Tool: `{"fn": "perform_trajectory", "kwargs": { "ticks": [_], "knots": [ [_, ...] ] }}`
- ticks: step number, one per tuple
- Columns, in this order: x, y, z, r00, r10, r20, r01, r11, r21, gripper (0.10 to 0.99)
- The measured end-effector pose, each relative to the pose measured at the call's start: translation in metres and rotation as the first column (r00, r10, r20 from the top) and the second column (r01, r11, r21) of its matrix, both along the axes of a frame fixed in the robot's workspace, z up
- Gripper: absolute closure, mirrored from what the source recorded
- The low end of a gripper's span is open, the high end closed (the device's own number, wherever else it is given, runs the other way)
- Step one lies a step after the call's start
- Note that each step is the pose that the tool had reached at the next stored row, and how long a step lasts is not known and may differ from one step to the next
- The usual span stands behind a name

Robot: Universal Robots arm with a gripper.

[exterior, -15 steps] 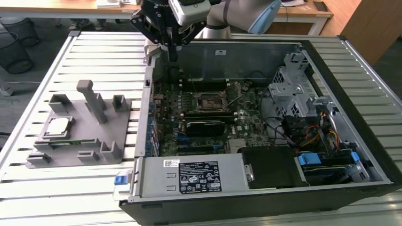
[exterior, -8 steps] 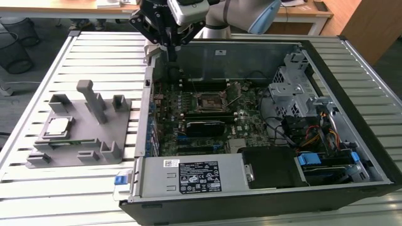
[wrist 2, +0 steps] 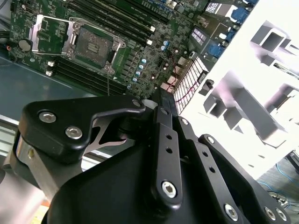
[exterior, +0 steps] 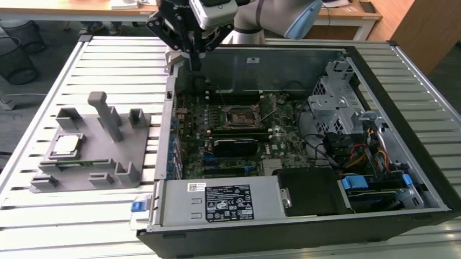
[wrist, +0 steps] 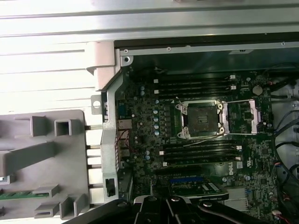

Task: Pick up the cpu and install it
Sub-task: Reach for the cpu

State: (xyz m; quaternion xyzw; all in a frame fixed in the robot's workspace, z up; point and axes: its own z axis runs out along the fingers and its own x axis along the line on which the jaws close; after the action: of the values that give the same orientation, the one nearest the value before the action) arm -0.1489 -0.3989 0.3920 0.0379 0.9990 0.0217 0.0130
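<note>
Slatted metal table [exterior: 108, 59] in bright even light, two black wire-mesh bins [exterior: 16, 56] on grey floor [exterior: 52, 54] just off its far corner, wooden desk [exterior: 346, 13] behind it, wooden cabinet [exterior: 421, 29] by the desk.

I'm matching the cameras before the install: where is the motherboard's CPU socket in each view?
Exterior view: CPU socket, mid-board inside the case.
First wrist view, between memory slots.
Second wrist view, beside its opened frame.
Shared landmark: grey fixture outside the case.
</note>
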Motion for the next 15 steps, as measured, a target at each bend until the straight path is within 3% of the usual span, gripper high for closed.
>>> {"fn": "perform_trajectory", "kwargs": {
  "ticks": [15],
  "knots": [
    [-0.0052, 0.0, -0.0006, 1.0, 0.0, 0.0, 0.0, 1.0, 0.0, 0.98]
  ]
}}
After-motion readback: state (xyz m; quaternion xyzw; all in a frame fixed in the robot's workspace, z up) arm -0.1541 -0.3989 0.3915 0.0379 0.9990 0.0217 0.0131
